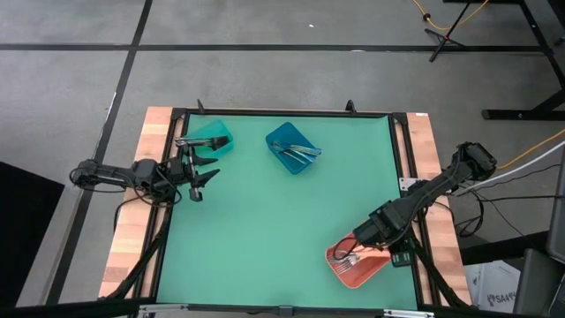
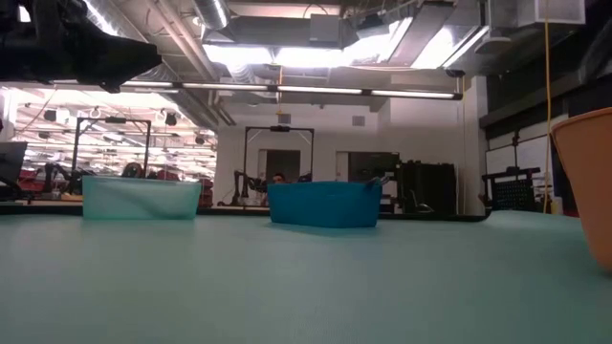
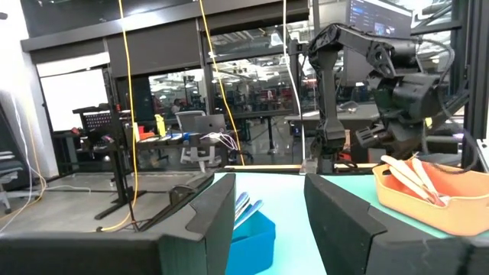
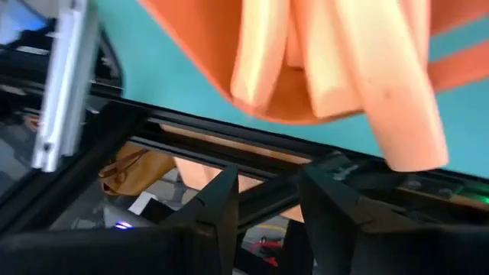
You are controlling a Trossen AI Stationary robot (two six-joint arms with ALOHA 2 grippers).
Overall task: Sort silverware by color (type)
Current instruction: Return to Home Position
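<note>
Forks (image 1: 297,152) binned: some in blue bin (image 1: 282,132) ahead of L hand (image 3: 269,191), others in red bin (image 1: 340,274) just under R hand (image 4: 267,198). Both hands open, empty. Sorting prob. done; next: pull arms home, clear of bins.

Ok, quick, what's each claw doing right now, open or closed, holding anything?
Left claw: open, empty, beside the teal bin.
Right claw: open, empty, over the coral-red bin.
</note>
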